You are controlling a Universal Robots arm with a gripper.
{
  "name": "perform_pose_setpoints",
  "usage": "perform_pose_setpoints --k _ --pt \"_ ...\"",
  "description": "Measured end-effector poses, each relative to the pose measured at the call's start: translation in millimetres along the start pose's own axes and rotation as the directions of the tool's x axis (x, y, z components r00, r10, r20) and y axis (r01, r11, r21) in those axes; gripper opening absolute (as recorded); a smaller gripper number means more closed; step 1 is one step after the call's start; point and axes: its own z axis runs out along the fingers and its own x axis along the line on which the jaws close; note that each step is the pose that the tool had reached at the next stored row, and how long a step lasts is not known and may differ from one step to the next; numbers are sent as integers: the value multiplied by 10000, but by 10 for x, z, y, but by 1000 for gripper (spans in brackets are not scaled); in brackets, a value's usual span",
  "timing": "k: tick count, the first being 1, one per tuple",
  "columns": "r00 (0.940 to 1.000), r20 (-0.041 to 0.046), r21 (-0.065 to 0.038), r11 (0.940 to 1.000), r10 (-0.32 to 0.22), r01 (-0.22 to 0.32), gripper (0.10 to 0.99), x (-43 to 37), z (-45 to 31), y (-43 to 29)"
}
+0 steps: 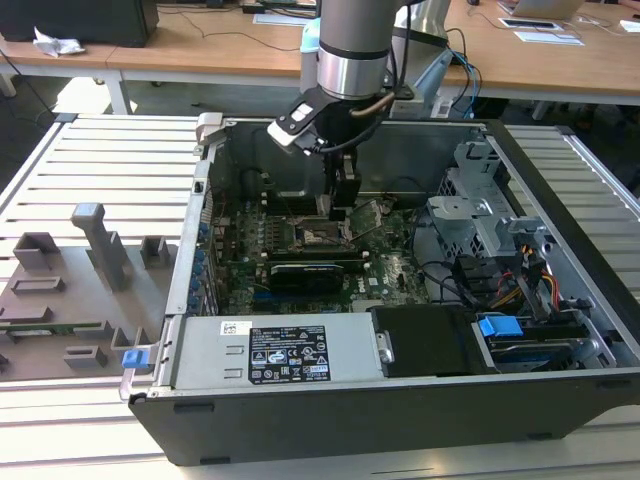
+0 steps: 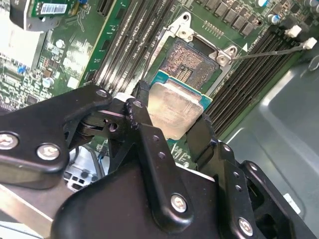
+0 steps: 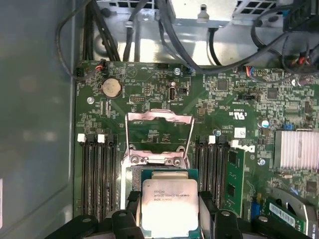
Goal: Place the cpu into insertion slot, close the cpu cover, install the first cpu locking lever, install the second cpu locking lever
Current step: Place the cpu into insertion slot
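Note:
My gripper [image 2: 172, 118] is shut on the cpu [image 2: 174, 110], a flat square chip with a pale silvery top, one black finger on each of two opposite edges. In the second wrist view the cpu hangs just above the motherboard, partly over the open insertion slot [image 2: 192, 59] with its bare contact field. In the first wrist view the cpu [image 3: 169, 206] sits between the fingers, and the cpu cover [image 3: 158, 115] stands swung open beyond it. A thin wire locking lever [image 2: 271, 51] sticks out beside the slot. In the exterior view the gripper [image 1: 343, 208] reaches down into the computer case.
Black memory slots [image 3: 97, 174] flank the socket on both sides. A long black card [image 1: 315, 272] lies across the board, with the power supply [image 1: 270, 350] in front of it. A drive cage [image 1: 490, 215] and cables fill the exterior view's right. Grey fixtures [image 1: 95, 240] stand outside the case.

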Motion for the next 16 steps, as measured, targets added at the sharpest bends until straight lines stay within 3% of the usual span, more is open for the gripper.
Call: perform_pose_setpoints --k 8,16 --pt "9909 -2 41 9909 1348 -1348 545 0 2 0" --pt "9702 1 74 9702 2422 -2422 545 0 5 0"
